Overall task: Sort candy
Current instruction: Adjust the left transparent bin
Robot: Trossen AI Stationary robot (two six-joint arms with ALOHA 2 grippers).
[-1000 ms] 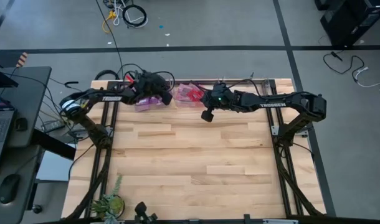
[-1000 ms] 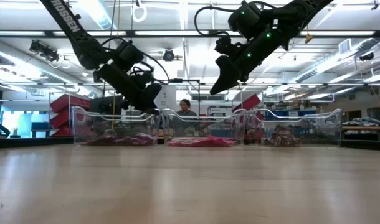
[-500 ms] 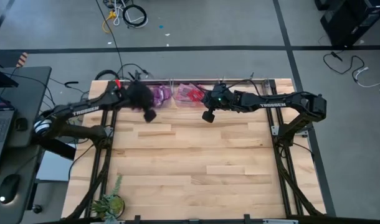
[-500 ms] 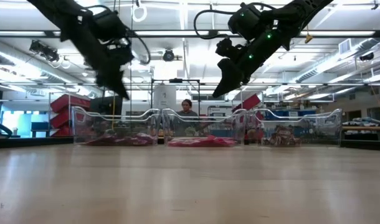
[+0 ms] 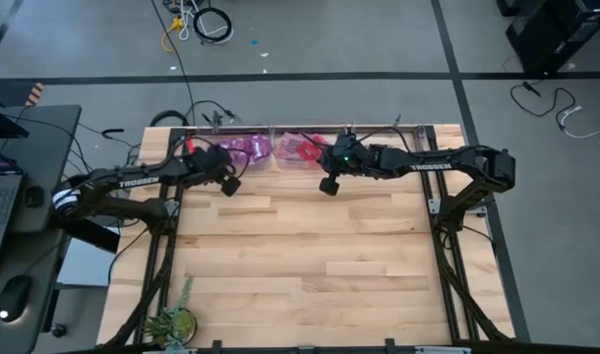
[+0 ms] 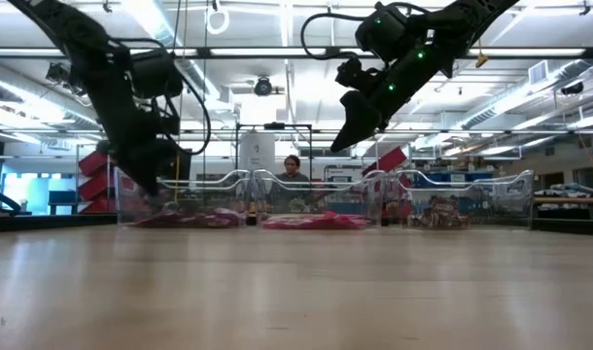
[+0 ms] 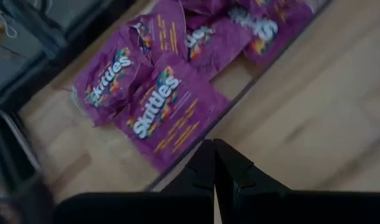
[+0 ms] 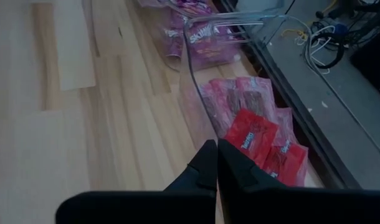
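Note:
Purple candy packets (image 7: 165,106) lie flat in a clear bin at the table's far edge (image 5: 246,149). Red packets (image 8: 252,134) lie in the bin beside it (image 5: 302,149). A third bin holds dark packets (image 6: 452,212), and in the high view the right arm covers it. My left gripper (image 5: 231,184) hangs shut and empty just on the near side of the purple bin (image 7: 213,162). My right gripper (image 5: 327,185) hangs shut and empty on the near side of the red bin (image 8: 216,158), well above the table (image 6: 347,139).
The clear bins stand in a row along the far edge, and their thin walls (image 8: 196,106) rise between the grippers and the packets. Bare wooden table (image 5: 310,265) stretches toward the near edge. A plant (image 5: 174,320) sits at the near left corner. A person (image 6: 291,167) shows beyond the table.
My left gripper has drawn back from above the purple bin toward the table's near and left side and has dropped lower, close to the table. My right arm has kept still. The packets have not moved.

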